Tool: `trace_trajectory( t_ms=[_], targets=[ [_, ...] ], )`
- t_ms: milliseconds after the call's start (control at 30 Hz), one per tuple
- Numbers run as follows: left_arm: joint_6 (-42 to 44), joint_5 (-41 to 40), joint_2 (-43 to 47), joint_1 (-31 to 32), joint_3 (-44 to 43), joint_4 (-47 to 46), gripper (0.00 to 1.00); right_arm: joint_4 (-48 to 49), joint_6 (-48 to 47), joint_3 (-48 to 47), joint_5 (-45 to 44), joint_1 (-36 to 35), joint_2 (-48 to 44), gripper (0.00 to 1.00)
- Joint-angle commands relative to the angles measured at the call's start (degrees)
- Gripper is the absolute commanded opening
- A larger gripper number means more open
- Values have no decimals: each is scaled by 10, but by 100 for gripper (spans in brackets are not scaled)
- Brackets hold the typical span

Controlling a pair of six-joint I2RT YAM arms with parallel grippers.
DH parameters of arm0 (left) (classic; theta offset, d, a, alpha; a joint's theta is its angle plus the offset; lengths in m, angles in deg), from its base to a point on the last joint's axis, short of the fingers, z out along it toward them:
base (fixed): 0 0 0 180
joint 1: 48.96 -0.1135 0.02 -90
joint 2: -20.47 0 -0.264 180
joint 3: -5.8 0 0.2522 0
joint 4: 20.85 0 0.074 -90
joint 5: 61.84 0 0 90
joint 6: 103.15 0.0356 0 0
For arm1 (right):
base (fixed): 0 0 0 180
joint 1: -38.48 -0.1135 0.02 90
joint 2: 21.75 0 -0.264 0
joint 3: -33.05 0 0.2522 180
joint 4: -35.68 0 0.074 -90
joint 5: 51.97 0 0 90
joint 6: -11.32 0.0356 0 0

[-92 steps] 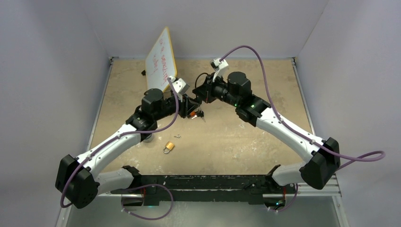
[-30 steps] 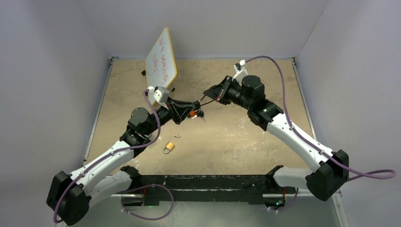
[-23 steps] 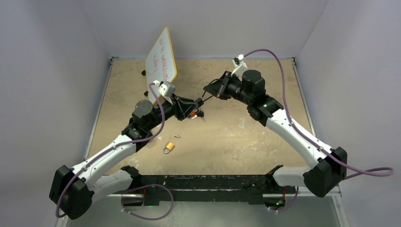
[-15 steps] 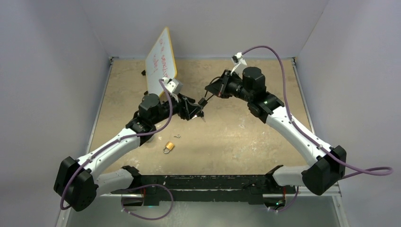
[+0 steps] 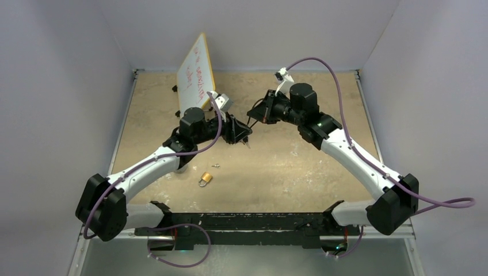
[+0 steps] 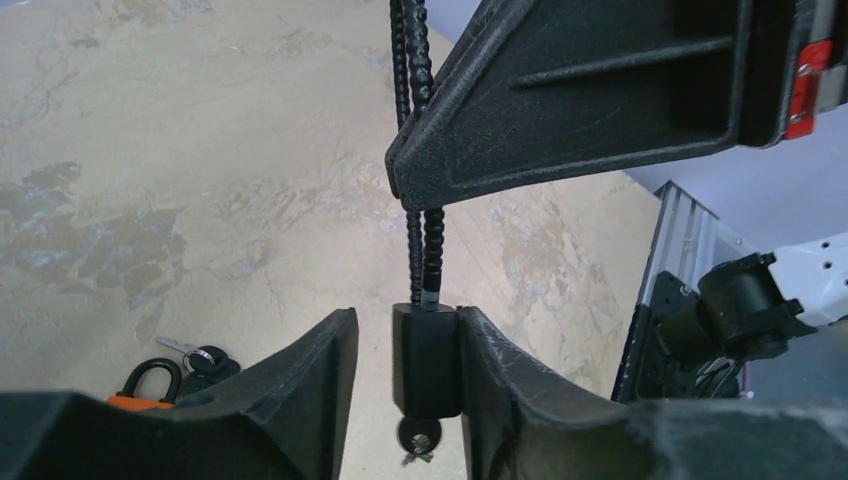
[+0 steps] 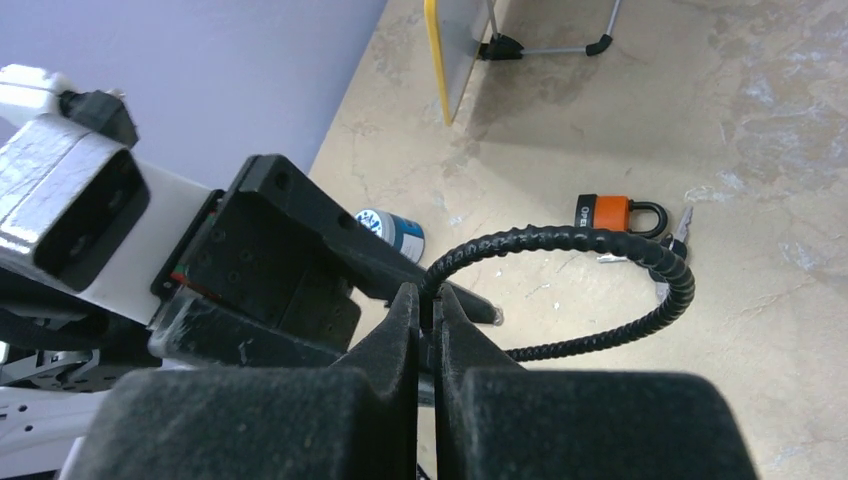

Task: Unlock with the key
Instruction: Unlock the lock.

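The black ribbed cable lock hangs above the far middle of the table. The left gripper is closing on its stiff block body; a small key sits below. The right gripper is pressed on the cable. The cable looks springy, so holding the rigid body seems best.

Mid-table, left gripper and right gripper meet w/ a cable lock between them, right one at ~1 o'clock of the left. Whiteboard stands at 11 o'clock of them, near back wall. Small padlock lies on table at 7 o'clock of them, loose key just at its 1 o'clock; 2nd padlock on table under the cable.
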Motion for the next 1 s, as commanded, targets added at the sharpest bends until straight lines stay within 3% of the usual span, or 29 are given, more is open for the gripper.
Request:
trace_trajectory(
  t_ms=[0, 167, 433, 600, 767, 900, 967],
  targets=[
    [11, 27, -21, -4, -27, -15, 34, 18, -12, -18, 10, -4, -5, 0],
    [15, 25, -21, -4, -18, -7, 0, 26, -6, -10, -5, -4, -18, 0],
    [-25, -63, 75, -4, 56, -133, 0, 47, 23, 118, -77, -2, -67, 0],
    [-60, -84, 108, -4, 82, -183, 0, 143, 71, 195, -114, -2, -121, 0],
    [-53, -48, 107, -4, 85, -182, 0, 130, 116, 155, -142, 2, -112, 0],
    [-47, -35, 119, -4, 110, -205, 0, 10, 170, 73, -222, 7, -81, 0],
    [-54, -33, 124, -4, 116, -219, 0, -20, 184, 41, -213, 11, -55, 0]
  ],
)
